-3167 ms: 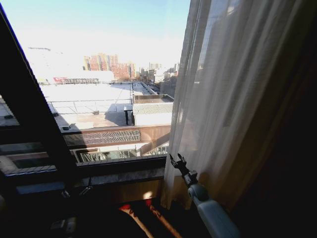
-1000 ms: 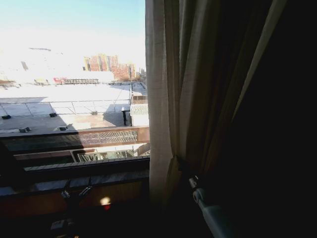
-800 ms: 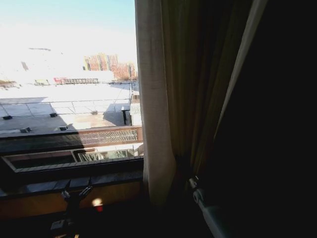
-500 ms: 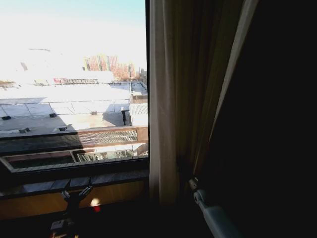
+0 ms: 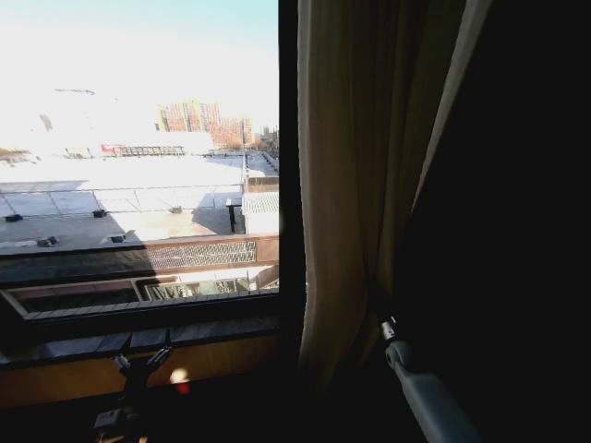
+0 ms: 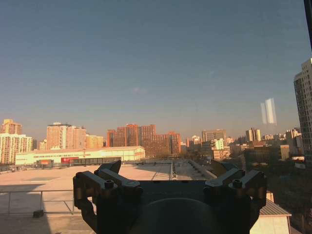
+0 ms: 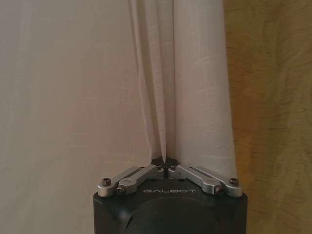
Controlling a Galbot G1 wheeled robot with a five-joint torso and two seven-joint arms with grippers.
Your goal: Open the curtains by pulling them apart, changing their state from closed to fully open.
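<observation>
Curtains (image 5: 346,185) hang bunched on right side of window, pleats gathered into narrow column; glass to their left stands bare. Your right gripper (image 7: 165,165) sits at curtain's lower part, jaws pinched together on a fold of pleated fabric. Your left gripper (image 6: 168,178), low at left, points out through glass, jaws spread apart, holding nothing. Beyond: dark window frame (image 5: 289,166), then rooftops (image 5: 138,198), then distant buildings (image 5: 203,118).

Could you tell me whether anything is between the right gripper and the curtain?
No. The right gripper is closed directly on a fold of the curtain, with nothing between them.
</observation>
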